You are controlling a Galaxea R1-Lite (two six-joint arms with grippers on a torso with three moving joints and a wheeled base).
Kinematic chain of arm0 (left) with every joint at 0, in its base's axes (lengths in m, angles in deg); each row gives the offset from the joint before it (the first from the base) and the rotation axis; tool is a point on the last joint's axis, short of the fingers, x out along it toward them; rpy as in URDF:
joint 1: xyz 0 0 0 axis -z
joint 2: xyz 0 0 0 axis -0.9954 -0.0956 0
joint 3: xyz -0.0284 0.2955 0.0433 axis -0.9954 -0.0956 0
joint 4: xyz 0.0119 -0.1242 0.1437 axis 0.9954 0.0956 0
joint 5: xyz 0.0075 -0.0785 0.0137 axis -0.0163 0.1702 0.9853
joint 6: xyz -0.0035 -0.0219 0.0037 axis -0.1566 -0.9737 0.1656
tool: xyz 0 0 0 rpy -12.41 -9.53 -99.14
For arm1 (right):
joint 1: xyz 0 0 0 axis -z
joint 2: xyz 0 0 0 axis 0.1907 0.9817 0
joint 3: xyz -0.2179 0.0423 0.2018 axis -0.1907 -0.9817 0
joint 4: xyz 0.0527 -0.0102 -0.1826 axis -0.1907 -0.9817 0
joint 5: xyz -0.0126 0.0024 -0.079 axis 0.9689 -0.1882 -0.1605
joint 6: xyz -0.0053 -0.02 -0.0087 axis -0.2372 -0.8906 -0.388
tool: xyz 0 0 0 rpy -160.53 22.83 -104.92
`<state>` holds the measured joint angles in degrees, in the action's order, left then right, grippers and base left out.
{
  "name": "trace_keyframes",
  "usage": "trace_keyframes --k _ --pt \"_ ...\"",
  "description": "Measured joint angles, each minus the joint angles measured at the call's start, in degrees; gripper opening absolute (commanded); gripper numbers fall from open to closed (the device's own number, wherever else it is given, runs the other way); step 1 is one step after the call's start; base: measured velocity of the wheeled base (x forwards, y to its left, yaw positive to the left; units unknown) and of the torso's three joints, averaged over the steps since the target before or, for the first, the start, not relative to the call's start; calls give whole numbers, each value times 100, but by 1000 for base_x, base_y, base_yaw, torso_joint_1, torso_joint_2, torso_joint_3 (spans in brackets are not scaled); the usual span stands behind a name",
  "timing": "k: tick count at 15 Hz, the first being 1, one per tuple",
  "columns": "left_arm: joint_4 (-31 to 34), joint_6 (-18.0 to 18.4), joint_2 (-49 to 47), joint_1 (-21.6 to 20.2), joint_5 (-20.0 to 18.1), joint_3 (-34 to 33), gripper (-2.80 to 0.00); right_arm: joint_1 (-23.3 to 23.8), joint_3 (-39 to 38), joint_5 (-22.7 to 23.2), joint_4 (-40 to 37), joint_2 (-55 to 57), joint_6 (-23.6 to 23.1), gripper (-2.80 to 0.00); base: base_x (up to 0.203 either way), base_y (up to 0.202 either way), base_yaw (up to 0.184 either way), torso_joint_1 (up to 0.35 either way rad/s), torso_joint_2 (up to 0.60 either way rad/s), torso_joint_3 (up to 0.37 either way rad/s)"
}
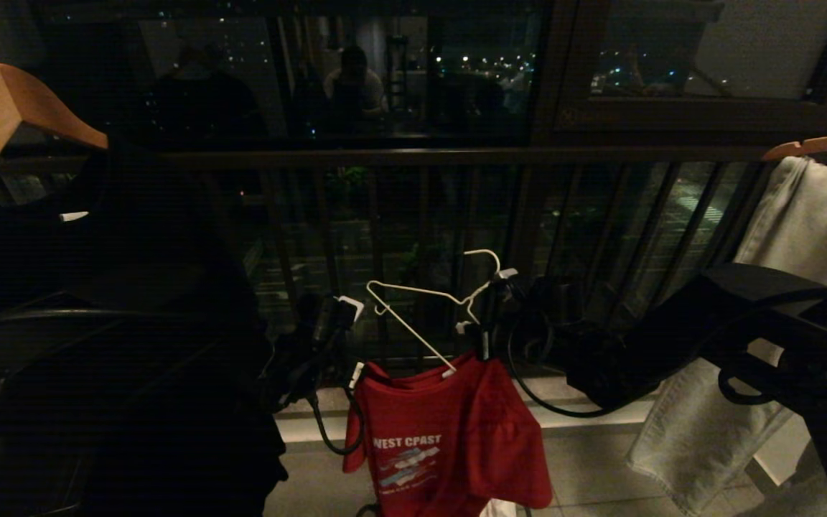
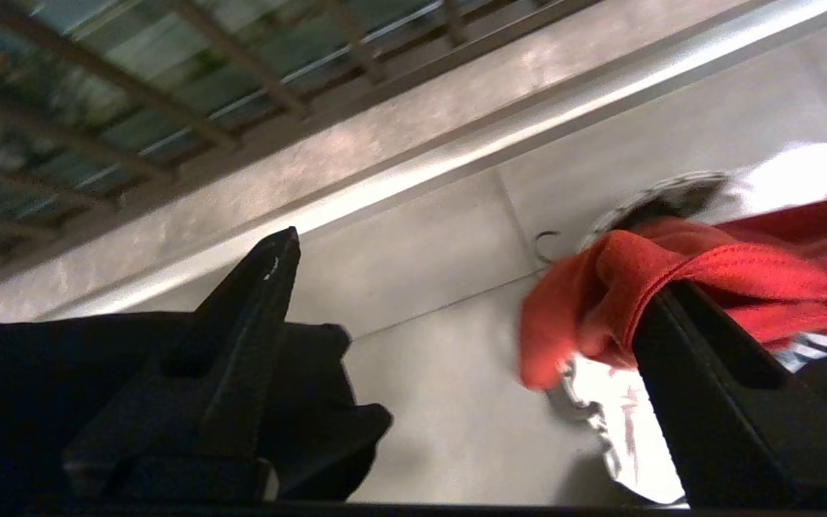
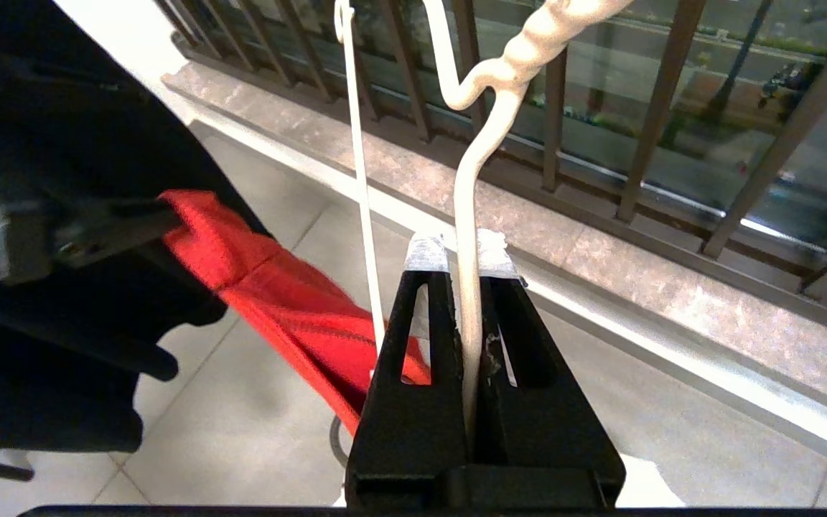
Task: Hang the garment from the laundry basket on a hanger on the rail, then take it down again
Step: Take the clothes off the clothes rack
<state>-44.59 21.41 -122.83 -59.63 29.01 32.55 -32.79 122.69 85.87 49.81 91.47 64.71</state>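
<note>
Head view shows the right claw (image 1: 484,337) clamped on the hanger (image 1: 424,305), left claw (image 1: 351,337) spread wide with the garment (image 1: 449,438) collar draped on one finger: threading is underway, so the other shoulder needs pulling over next.

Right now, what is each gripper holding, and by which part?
Right gripper is shut on the hanger, on the wire just below its twisted neck. Left gripper is open, holding nothing; the garment drapes over one finger.
</note>
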Motion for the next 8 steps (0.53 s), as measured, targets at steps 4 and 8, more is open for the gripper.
trace_keyframes --k 4,8 --pt "603 -473 -297 -24 30 524 0 5 11 0 -2 25 -7 -280 0 0 0 0 0 0" --pt "1051 -976 -485 -99 -211 968 0 5 17 0 -2 38 -10 -280 0 0 0 0 0 0"
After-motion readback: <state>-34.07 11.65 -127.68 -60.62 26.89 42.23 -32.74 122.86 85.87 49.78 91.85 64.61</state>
